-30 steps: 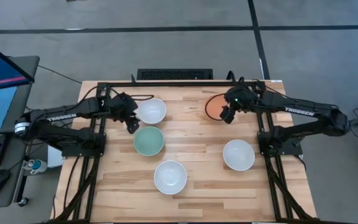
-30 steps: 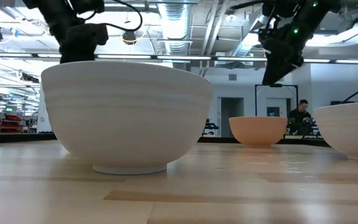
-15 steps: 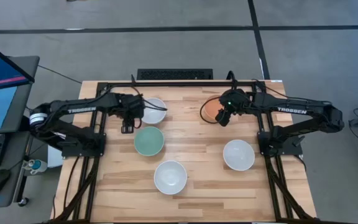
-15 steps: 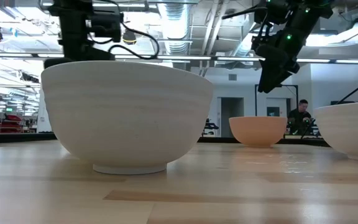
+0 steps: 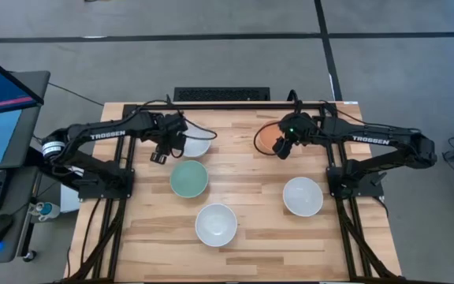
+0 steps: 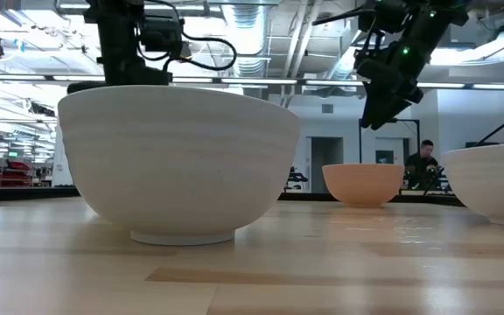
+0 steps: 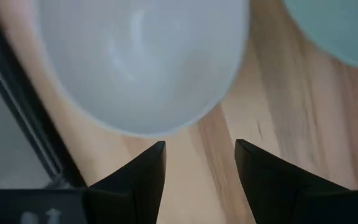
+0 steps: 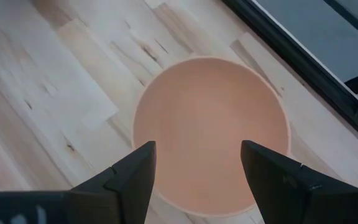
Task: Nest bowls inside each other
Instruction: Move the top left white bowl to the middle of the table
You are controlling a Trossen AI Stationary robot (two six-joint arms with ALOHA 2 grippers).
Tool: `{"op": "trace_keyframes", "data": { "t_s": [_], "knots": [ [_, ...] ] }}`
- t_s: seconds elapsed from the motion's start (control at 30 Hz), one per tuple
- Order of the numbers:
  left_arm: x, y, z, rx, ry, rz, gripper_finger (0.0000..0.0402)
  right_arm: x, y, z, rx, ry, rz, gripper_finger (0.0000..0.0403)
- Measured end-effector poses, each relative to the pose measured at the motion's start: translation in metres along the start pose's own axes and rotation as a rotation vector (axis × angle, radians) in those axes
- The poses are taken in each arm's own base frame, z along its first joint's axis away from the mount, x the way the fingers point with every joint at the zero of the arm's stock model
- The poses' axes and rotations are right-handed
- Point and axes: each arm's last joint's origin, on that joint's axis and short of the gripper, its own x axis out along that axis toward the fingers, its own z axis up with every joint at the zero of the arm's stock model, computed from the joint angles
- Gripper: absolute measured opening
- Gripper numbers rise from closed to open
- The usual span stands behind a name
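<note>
While both arms hang over the far side, the wooden table (image 5: 243, 185) carries five separate bowls, none nested. Left gripper (image 5: 161, 154), fingers spread and empty, sits beside the far-left white bowl (image 5: 196, 143). Right gripper (image 5: 283, 148), released, hovers over the orange bowl (image 5: 266, 139). Mint bowl (image 5: 188, 178) and two more white bowls (image 5: 216, 224) lie nearer. Only the low view shows the room: ceiling ducts and a person (image 6: 423, 164) far back.

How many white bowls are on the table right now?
3: one white bowl far left under the left gripper, one near centre, one on the right. None looks hidden.
</note>
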Motion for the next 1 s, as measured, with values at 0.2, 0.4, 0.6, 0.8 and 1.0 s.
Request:
{"op": "trace_keyframes", "data": {
  "t_s": [0.2,0.4,0.6,0.8,1.0],
  "knots": [
    [0.022,-0.012,0.001,0.240,0.036,-0.014,0.0185,0.002,-0.006,0.003,0.118,-0.019,-0.012,0.0260],
    [0.029,-0.006,0.004,0.289,0.069,0.107,0.0185,0.003,-0.008,0.009,0.194,-0.065,0.001,0.0260],
    [0.031,-0.003,0.009,0.287,-0.014,0.083,0.0157,0.011,-0.006,0.009,0.217,-0.029,0.034,0.0260],
    [0.033,-0.005,0.010,0.277,-0.037,0.046,0.0112,0.015,-0.004,0.015,0.235,-0.066,0.045,0.0260],
    [0.041,-0.006,0.013,0.255,-0.051,0.003,0.0096,0.015,-0.004,0.017,0.246,-0.089,0.053,0.0260]
  ]
}}
